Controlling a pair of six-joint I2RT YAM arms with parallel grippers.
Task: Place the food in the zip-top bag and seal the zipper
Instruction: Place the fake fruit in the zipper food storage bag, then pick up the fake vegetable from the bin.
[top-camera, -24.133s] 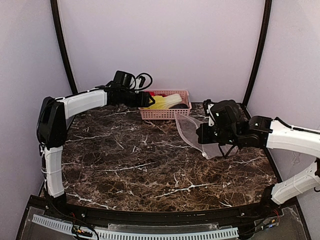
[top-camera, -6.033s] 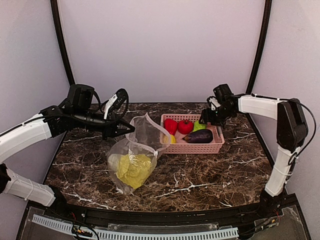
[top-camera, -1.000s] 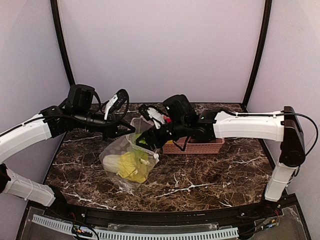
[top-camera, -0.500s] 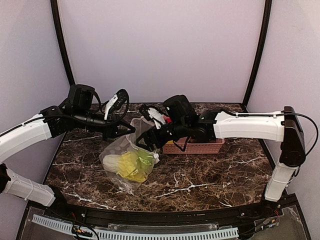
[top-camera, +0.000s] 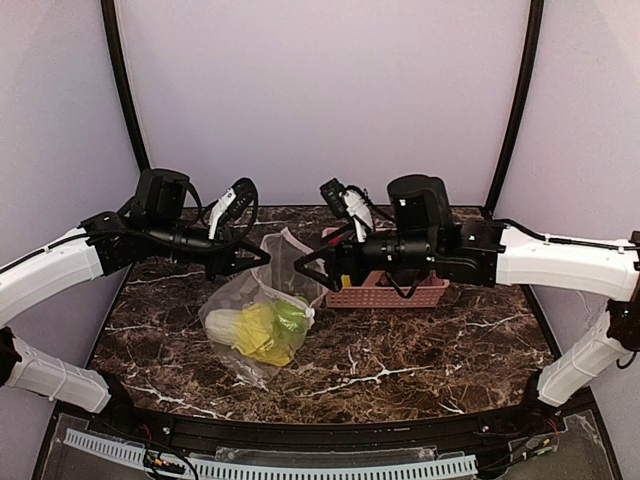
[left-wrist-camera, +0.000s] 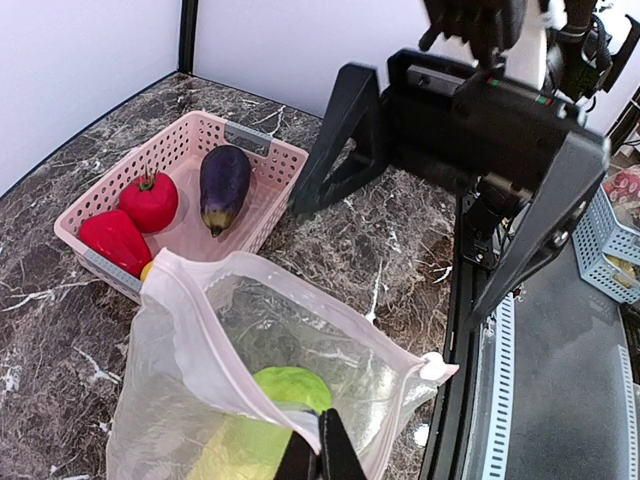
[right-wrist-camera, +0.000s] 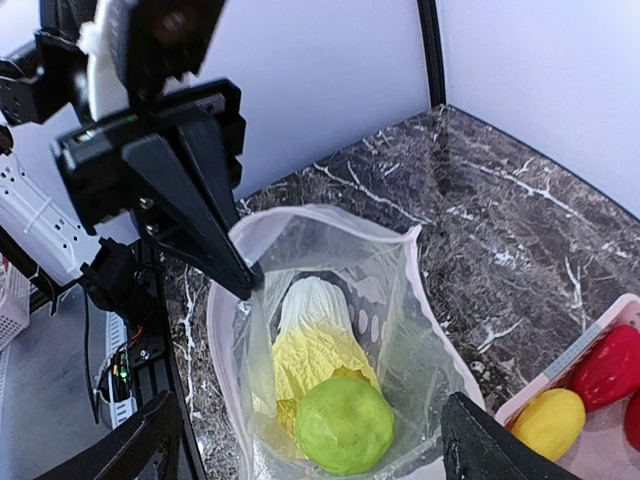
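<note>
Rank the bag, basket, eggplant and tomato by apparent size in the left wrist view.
1. bag, though it is nearest the camera, so this is unsure
2. basket
3. eggplant
4. tomato, only a little smaller than the eggplant

top cam high behind the desk (top-camera: 420, 350) near edge, looking down over it all; wrist cams close, facing each other; all share the zip-top bag (top-camera: 250, 318)
</note>
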